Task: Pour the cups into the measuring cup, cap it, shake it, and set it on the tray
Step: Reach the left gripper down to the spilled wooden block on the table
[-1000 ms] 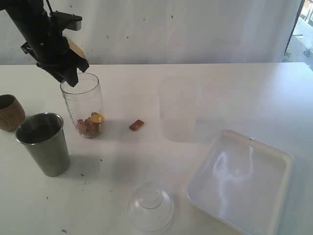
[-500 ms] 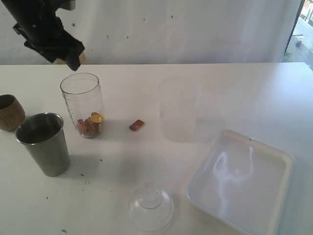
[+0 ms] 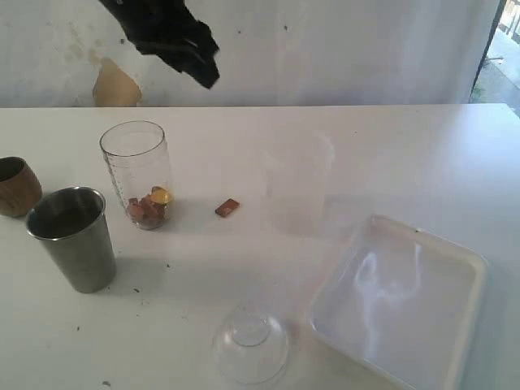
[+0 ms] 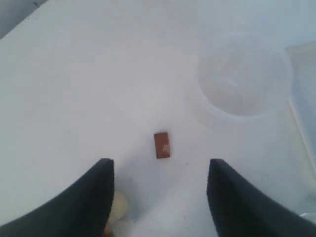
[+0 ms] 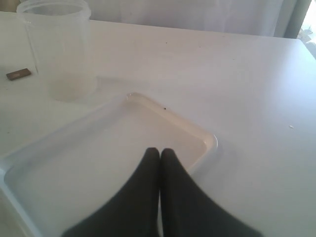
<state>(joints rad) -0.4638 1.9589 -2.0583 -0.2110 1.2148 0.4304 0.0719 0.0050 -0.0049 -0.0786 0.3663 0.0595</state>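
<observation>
Left gripper (image 4: 160,167) is held high above the table (image 3: 390,154), blurred in the exterior view. In its wrist view the jaws are spread wide, nothing is gripped between them, and a small brown piece (image 4: 162,145) is seen below the gap. That piece is lying loose on the table between the measuring cup (image 3: 136,175) and the frosted cup (image 3: 297,183), touching neither. Right gripper (image 5: 160,150) is pinched fully together on nothing and is poised short of the tray (image 5: 207,140); it is not seen in the exterior view.

The clear dome lid (image 3: 250,341) is set on the table at the front, just beside the tray's near-left corner and well apart from the measuring cup. A tan patch (image 3: 114,84) is seen on the back wall.

Containers:
- Measuring cup: upright, uncapped, left half of the table; a small heap of brown and yellow pieces (image 3: 149,207) is seen at its bottom.
- Steel tumbler (image 3: 71,238): upright, in front-left of the measuring cup, near it but apart; contents cannot be told.
- Wooden cup (image 3: 16,186): at the left edge, behind the tumbler; inside is hidden.
- Frosted cup: upright, mid-table, near the tray's far corner; only a pale bottom is seen from above.
- Tray: front right, flat on the table, only glare seen on its floor.
</observation>
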